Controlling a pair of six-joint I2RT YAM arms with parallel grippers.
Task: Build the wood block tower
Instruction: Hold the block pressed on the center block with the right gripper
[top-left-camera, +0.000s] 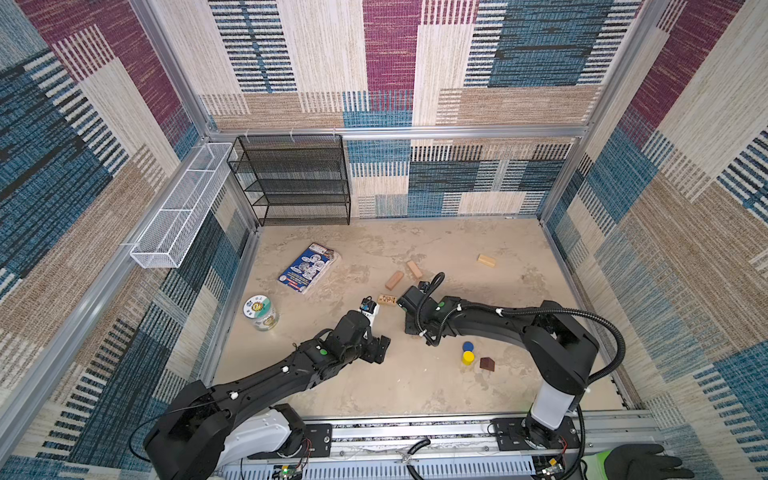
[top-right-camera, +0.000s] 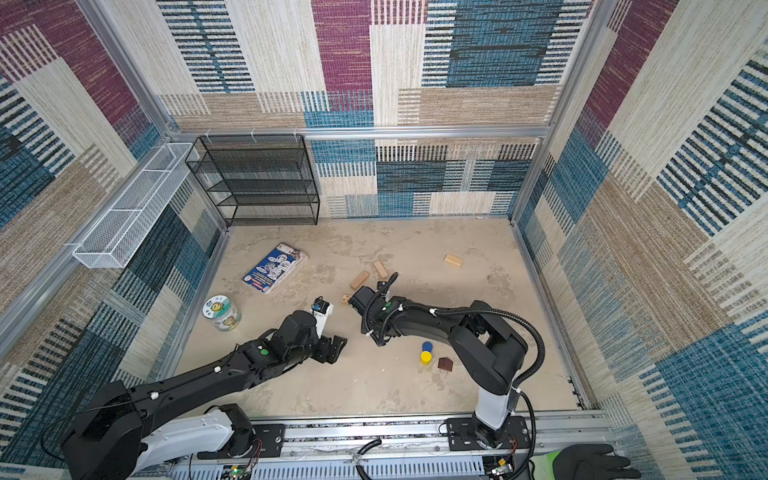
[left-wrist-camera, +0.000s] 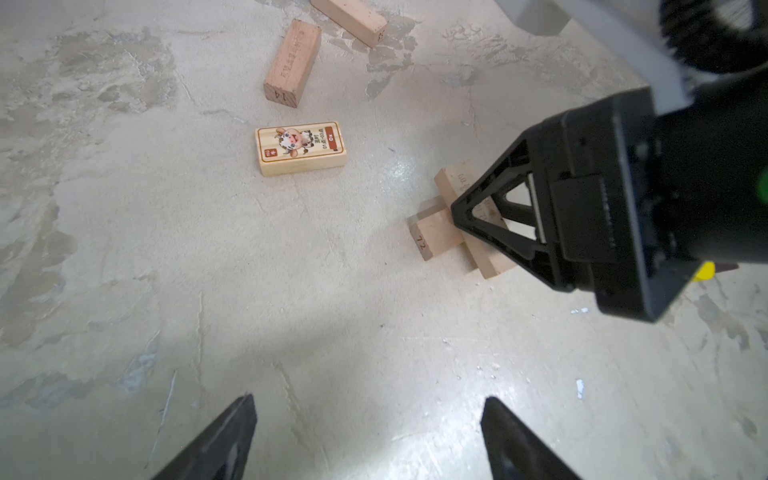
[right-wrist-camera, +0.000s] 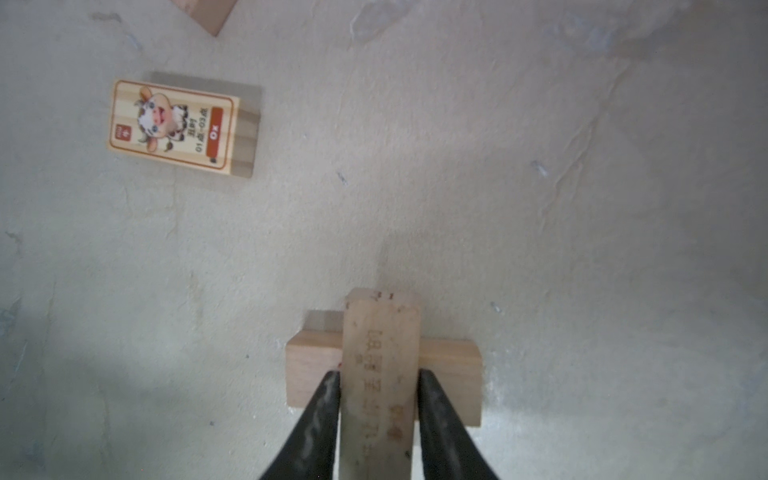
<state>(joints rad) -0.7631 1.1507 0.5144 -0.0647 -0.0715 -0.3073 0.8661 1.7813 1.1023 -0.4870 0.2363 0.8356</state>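
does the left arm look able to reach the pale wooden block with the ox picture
Probably yes: the left gripper is open, and bare tabletop lies between it and the pale wooden ox-picture block.

- upper bar (right-wrist-camera: 380, 353): bare matt wood, faint grain
- printed block (left-wrist-camera: 300, 147): smooth pale wood
- table (left-wrist-camera: 291, 291): rough, mottled, slight sheen
- far-left shelf (top-left-camera: 291, 178): black metal mesh

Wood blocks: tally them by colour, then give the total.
Pale tan bars: 6
Yellow cylinder: 1
Blue disc: 1
Dark-brown house-shaped piece: 1
Total: 9
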